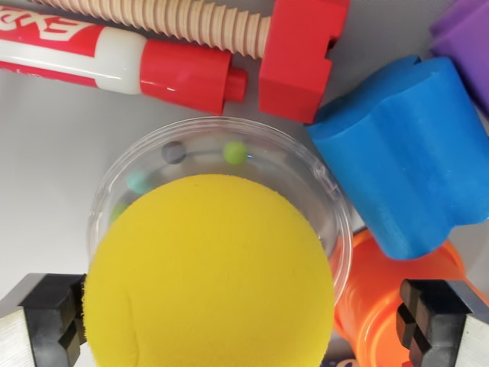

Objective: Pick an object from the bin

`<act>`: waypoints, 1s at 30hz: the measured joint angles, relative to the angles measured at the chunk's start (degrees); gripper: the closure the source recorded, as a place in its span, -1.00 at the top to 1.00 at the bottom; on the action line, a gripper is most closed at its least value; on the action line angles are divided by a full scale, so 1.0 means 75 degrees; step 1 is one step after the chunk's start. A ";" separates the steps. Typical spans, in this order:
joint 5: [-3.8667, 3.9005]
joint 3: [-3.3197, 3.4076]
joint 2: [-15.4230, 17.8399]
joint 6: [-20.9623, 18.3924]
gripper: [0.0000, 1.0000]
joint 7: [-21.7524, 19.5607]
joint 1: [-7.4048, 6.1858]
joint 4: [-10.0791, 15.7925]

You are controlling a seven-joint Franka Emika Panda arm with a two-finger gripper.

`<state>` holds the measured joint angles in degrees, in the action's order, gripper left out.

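Yellow foam ball (210,279) between spread end effector (244,321) fingers, clear cup (328,202) beneath

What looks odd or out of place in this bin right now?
Nothing looks spilled or broken. The one oddity is the yellow foam ball sitting in the clear cup, filling its mouth, with small coloured beads showing beneath. Otherwise the marker and blue block just lie jumbled.

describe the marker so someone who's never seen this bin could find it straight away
Start at the big yellow foam ball filling the bottom of the wrist view, then look to the top left corner. The red and white whiteboard marker lies there, below the ridged tan wooden screw; nothing else nearby has a red cap.
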<state>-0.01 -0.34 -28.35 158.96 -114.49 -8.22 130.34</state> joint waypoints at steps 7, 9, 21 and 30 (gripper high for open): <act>0.0000 0.0001 -0.0004 0.0009 -1.00 0.0000 -0.0003 -0.0007; 0.0000 0.0003 -0.0004 0.0009 -1.00 0.0000 -0.0003 -0.0007; 0.0000 0.0006 -0.0129 0.0141 -1.00 0.0000 -0.0007 -0.0050; 0.0000 0.0006 -0.0129 0.0141 -1.00 0.0000 -0.0007 -0.0051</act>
<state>-0.01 -0.29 -29.32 160.02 -114.49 -8.28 129.96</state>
